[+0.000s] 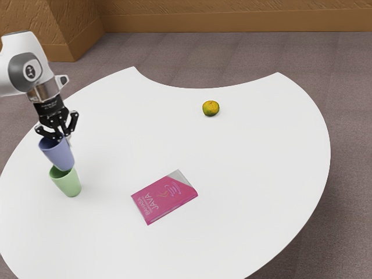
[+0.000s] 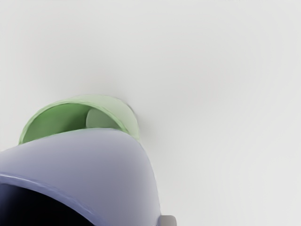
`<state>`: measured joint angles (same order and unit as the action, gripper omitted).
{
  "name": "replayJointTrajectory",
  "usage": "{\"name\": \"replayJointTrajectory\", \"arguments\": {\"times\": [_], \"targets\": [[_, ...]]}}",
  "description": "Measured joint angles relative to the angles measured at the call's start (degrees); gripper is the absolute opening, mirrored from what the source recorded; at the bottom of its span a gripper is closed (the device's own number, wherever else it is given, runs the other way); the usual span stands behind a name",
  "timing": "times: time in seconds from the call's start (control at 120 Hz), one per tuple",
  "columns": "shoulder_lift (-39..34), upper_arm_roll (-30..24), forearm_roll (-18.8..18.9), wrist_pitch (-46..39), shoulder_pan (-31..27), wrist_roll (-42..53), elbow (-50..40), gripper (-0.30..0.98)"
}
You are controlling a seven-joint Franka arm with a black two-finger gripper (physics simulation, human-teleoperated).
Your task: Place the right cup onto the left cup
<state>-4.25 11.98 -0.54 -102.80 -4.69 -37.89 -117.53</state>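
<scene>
The claw (image 1: 64, 137) is pinched onto the blue cup (image 1: 59, 154) at its rim, holding it mouth up, off the bench (image 1: 250, 151). The arm (image 1: 29, 70) comes in from the exterior view's left, and the claw points down. Below it, the green cup (image 1: 68, 185) stands upright on the bench, mouth open to the blue one. In the exterior view the foot of the blue cup meets the green cup's rim (a close call, that, as neither view settles whether the two touch or whether the foot has dipped inside). The wrist view looks down past the blue cup's side, which hides part of the green cup's mouth; another part of that mouth, with the pale green inner wall, can be seen beside it.

Toward the exterior view's right from the cups lies a pink book (image 1: 165, 197), flat, with JAVA on its cover and a grey corner. Well apart from it, nearer the bench's curved inner edge, sits a yellow-green fruit (image 1: 211, 108).
</scene>
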Motion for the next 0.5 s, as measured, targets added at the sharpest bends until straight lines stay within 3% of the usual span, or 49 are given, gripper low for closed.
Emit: {"name": "replayJointTrajectory", "arguments": {"times": [0.5], "targets": [[0.0,2.5,0.1,0.4,-0.8,0.1,-0.9,-0.10]]}}
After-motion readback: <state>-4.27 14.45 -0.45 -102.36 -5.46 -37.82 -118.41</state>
